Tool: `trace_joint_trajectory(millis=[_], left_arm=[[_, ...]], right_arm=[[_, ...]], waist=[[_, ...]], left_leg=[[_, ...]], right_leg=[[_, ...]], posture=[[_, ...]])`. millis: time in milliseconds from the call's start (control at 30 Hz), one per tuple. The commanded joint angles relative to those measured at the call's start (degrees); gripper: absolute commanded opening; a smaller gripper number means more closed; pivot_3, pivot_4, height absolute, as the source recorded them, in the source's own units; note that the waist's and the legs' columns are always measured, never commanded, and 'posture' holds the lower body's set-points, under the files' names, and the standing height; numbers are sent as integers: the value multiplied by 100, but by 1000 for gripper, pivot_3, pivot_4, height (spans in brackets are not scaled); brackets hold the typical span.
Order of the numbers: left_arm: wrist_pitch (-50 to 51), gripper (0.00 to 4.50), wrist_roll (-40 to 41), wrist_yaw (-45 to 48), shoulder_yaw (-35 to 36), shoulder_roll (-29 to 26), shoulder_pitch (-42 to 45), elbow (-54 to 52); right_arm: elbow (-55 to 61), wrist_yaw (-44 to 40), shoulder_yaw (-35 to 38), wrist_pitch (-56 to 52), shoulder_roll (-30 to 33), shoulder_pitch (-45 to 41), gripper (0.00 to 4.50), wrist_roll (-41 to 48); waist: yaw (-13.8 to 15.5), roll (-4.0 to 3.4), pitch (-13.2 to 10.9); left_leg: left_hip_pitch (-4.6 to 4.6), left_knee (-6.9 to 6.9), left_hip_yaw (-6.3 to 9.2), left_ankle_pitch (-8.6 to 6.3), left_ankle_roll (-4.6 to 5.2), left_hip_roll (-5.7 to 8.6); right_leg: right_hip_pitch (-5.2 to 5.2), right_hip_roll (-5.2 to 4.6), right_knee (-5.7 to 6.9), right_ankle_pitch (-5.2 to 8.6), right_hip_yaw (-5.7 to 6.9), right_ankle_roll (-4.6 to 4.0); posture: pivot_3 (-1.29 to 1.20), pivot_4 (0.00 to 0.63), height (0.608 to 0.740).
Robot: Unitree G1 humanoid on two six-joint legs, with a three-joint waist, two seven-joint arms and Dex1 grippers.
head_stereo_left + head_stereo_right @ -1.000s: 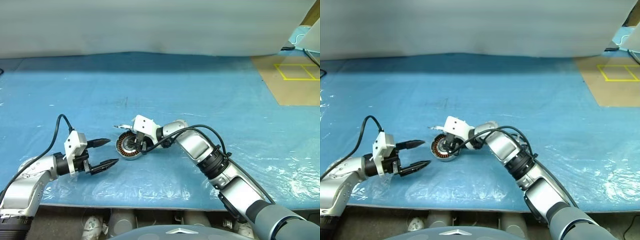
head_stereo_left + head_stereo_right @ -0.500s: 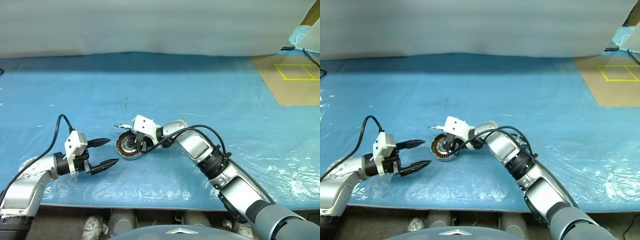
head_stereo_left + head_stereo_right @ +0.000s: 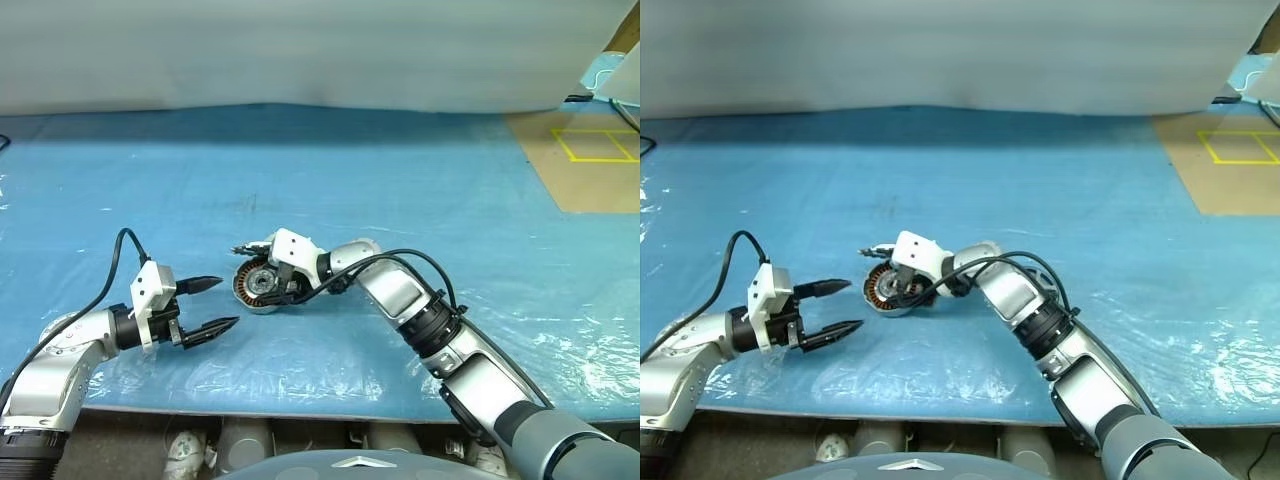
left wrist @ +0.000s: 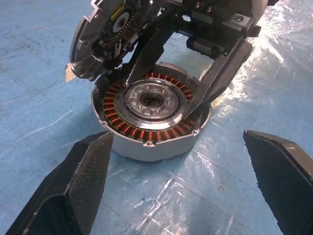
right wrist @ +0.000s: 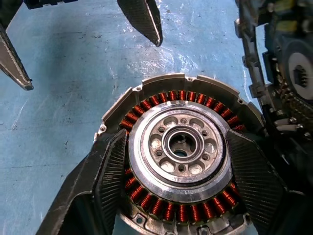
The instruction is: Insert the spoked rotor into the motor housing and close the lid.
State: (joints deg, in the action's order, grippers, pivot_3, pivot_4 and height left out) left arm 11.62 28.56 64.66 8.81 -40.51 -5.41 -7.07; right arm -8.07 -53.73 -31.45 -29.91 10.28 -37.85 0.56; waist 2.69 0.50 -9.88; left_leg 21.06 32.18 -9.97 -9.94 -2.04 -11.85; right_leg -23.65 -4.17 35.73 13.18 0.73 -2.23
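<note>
Right gripper parted astride the motor housing, gripping nothing; left gripper wide, empty

We note a cast, matt silver metal motor housing with glossy copper-coloured windings around a machined, shiny metal hub. The lid is dull grey metal. The gripper fingers carry finely ribbed matt black pads. The table cover is blue, overlaid with wrinkled glossy clear film
</note>
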Motion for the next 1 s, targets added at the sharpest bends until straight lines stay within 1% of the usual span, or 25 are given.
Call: trace_joint_trajectory(millis=[33,167,267,367,500,633,833,900,1000], left_arm=[[-98,4500,-12,-5,45,23,22,-22],[-103,4500,-36,2,-9,49,97,41],[-108,4500,-49,52,-31,39,153,94],[-112,4500,-51,94,-31,21,204,151],[-25,4500,12,96,-17,23,338,134],[-49,4500,-20,114,-30,39,483,215],[-169,4500,-145,201,-130,54,741,523],[-188,4500,-153,199,-151,56,811,571],[-191,4500,-143,203,-139,38,818,556]], right_arm=[[300,-80,183,-121,17,111,3318,222],[501,-103,469,-226,-52,192,3318,550],[479,-28,540,-220,-95,203,2715,597],[478,33,592,-180,-142,217,1656,625],[762,67,859,-591,-79,266,284,893],[958,-9,898,-847,177,402,284,1032],[422,316,419,-716,-203,158,284,679],[208,414,389,-618,-304,64,284,602],[186,284,360,-636,-320,-30,284,654]], waist=[[0,0,0],[0,0,0],[-2,0,0],[-11,0,0],[0,1,0],[18,1,0],[-34,0,0],[-22,0,0],[-11,1,0]], left_leg=[[0,0,0,0,0,0],[1,0,0,0,0,0],[1,0,0,0,0,0],[2,0,0,0,0,0],[11,0,0,0,0,1],[10,0,0,0,0,1],[7,0,0,1,-1,-1],[10,-1,0,1,-1,0],[22,0,-1,1,-2,3]], right_leg=[[0,0,0,0,0,0],[-2,0,1,0,0,0],[-4,0,3,0,0,0],[-6,1,3,0,0,0],[-13,1,1,0,0,0],[-11,0,1,0,1,0],[-18,3,8,0,0,-1],[-20,3,8,0,0,-1],[-24,-1,1,0,0,0]], posture=[[0,150,740],[0,150,740],[0,150,740],[0,150,740],[0,150,740],[0,150,740],[0,150,740],[0,150,740],[0,150,740]])
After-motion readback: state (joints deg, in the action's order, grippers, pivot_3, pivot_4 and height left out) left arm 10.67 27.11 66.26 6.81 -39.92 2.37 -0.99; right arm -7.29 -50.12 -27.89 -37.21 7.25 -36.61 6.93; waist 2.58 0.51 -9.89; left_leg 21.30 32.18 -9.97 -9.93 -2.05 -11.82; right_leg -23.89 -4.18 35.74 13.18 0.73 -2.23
